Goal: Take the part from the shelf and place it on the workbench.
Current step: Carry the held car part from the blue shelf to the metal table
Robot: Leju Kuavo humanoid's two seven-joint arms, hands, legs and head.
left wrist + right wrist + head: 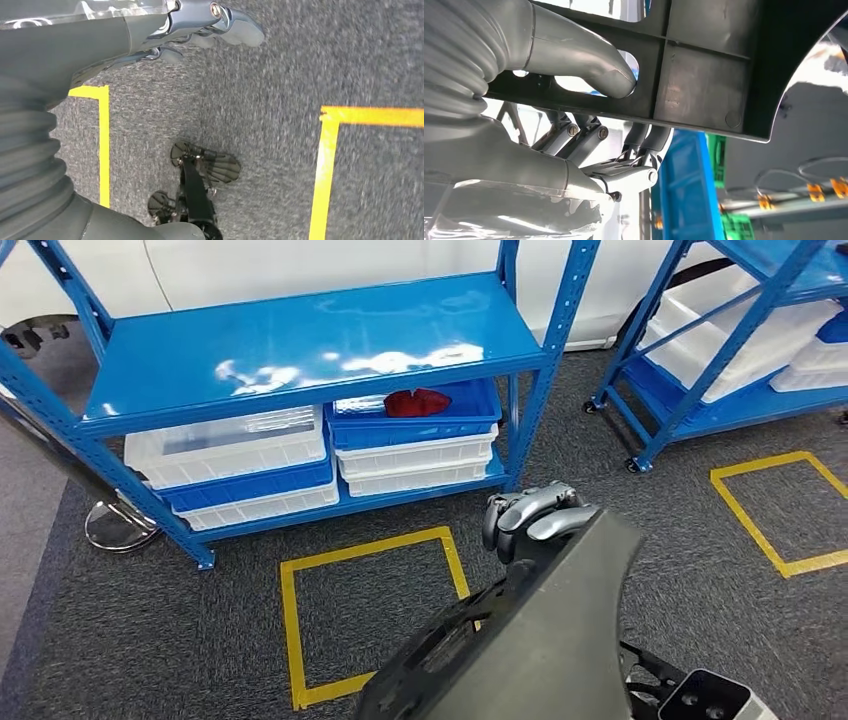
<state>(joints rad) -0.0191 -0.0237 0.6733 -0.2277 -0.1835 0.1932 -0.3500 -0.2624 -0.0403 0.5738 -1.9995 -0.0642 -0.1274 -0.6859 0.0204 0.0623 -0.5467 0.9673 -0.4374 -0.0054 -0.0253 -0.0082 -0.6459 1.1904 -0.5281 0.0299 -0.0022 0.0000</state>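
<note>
Floor is dark grey carpet (150, 640) with yellow tape squares: one (370, 610) just in front of the blue shelf rack (300, 350), another (780, 510) off to the right. The rack's top shelf is bare and glossy, catching glare from overhead light. The lower shelf carries stacked white bins (225, 445) and blue bins (415, 415); a red item (417, 402) lies in the upper right blue bin. A second blue rack on casters (720, 350) stands at right, loaded with white bins. A white wall or panel (330, 265) runs behind both racks. A round chrome base (118, 525) sits on the floor by the left rack leg.
</note>
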